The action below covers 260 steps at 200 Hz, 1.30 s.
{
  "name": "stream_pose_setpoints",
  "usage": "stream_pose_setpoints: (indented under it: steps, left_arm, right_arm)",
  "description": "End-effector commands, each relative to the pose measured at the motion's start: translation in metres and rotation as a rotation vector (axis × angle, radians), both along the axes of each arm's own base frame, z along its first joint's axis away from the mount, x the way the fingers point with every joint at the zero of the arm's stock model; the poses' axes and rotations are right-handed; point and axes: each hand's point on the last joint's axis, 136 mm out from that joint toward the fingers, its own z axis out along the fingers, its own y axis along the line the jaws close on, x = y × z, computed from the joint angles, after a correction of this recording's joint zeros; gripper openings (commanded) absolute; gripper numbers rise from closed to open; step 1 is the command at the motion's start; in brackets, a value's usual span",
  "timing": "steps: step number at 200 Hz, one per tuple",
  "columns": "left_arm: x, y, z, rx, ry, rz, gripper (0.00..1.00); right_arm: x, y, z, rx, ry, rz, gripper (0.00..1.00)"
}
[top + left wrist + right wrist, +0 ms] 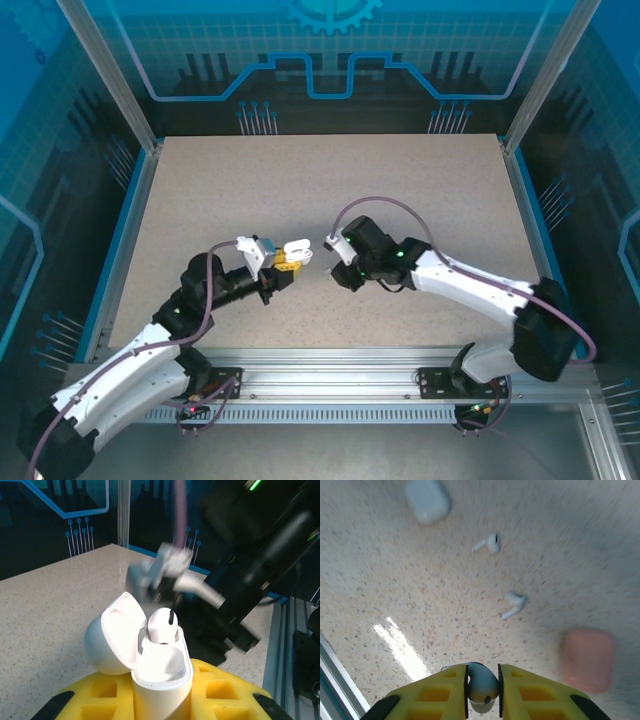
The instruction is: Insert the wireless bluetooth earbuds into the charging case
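Yellow fingers (pixel 220 690) of the left gripper (pixel 161 700) clamp the open white charging case (pixel 165 670), whose base is cut off by the frame. Likewise, the right gripper (pixel 482 677) pinches an earbud (pixel 481 686), its stem hidden. Blurred on the table (pixel 395 580) lie a pink case (pixel 588 659), a white case (pixel 427 500) and two loose earbuds (pixel 490 543) (pixel 514 603). One seated earbud (pixel 163 625) rests in the charging case, stem concealed.

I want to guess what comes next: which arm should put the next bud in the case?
Right. The right tool is shut on a bud, close to the open case that the left tool grips. A seated bud fills one slot; the other looks free.
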Motion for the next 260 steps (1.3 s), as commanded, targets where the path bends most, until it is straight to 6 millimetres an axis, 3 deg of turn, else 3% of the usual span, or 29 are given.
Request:
stream_pose_setpoints:
  steps: [1,58,96,126,179,260]
  left_arm:
    - [0.002,-0.007,0.013,-0.057,-0.006,-0.018,0.0]
    - [0.009,-0.023,0.007,-0.06,0.047,-0.075,0.0]
    - [0.01,-0.03,0.005,-0.063,0.063,-0.107,0.0]
    - [0.01,-0.035,0.005,-0.056,0.058,-0.124,0.0]
    - [0.009,-0.039,0.006,-0.055,0.049,-0.144,0.0]
    - [0.005,-0.039,0.006,-0.053,0.037,-0.159,0.0]
  right_arm:
    - [-0.002,-0.012,0.035,-0.024,-0.157,0.024,0.21]
    - [-0.008,-0.012,0.132,0.053,-0.513,0.087,0.21]
    - [-0.016,0.002,0.164,0.078,-0.649,0.148,0.22]
    - [-0.018,0.018,0.17,0.071,-0.682,0.197,0.22]
    - [-0.02,0.043,0.155,0.019,-0.674,0.259,0.22]
    - [-0.02,0.056,0.14,-0.003,-0.642,0.275,0.22]
